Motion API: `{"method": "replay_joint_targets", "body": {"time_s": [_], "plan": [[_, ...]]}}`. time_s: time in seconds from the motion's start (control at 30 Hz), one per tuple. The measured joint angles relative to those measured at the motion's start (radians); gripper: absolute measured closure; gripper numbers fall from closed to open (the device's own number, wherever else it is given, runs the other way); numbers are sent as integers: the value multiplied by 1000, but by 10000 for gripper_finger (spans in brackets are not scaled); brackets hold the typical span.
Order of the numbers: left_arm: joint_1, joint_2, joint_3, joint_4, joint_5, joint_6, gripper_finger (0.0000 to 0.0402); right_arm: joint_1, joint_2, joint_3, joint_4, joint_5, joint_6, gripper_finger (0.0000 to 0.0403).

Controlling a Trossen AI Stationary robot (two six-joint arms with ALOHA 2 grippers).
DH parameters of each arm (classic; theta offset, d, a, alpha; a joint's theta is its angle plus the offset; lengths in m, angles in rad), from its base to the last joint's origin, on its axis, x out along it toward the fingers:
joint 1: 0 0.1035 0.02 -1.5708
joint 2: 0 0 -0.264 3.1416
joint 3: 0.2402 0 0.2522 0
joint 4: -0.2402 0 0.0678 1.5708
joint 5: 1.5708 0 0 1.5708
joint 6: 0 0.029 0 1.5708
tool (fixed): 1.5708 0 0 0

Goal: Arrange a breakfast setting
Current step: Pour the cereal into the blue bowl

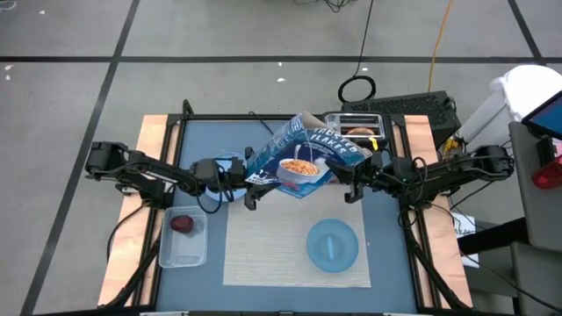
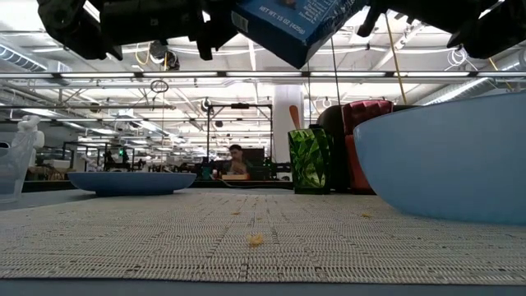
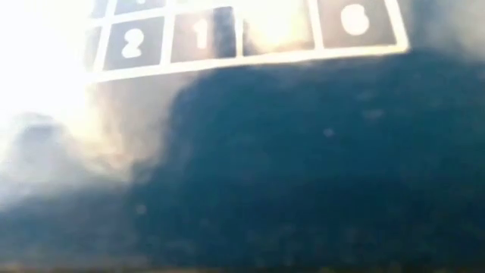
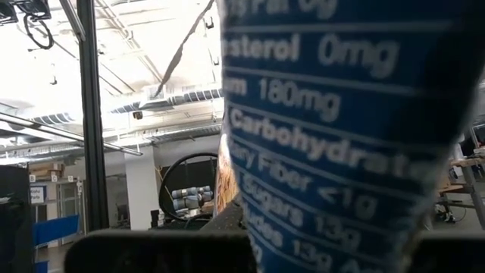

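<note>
A blue cereal box (image 1: 303, 154) hangs tilted in the air over the back edge of the beige woven placemat (image 1: 281, 254). My left gripper (image 1: 248, 186) is shut on its lower left corner and my right gripper (image 1: 354, 183) on its right edge. The box fills the left wrist view (image 3: 303, 152) and the right half of the right wrist view (image 4: 341, 136). The light-blue bowl (image 1: 332, 244) stands on the placemat's right part. The light-blue plate (image 2: 131, 182) lies behind the placemat, partly hidden under my left gripper from above. The dark-red fruit (image 1: 182, 224) lies in the clear tub (image 1: 183, 250). The spoon is not visible.
The silver-topped toaster (image 1: 362, 121) stands at the back right with a brown bagel (image 1: 358, 132) in its slot. A green cup (image 2: 308, 160) and a dark-red container (image 2: 366, 140) stand behind the bowl. A cereal crumb (image 2: 256, 240) lies on the placemat.
</note>
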Motion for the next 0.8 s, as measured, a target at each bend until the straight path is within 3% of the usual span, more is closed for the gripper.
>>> {"method": "replay_joint_targets", "body": {"time_s": [0.2,0.33,0.8], "plan": [[0,0,0,0,0,3,122,0,0,0,0,-3,0,381],[0,0,0,1,1,3,122,0,1,0,-3,-3,16,351],[0,-21,1,-1,3,-1,123,0,-5,0,-32,-3,30,136]]}}
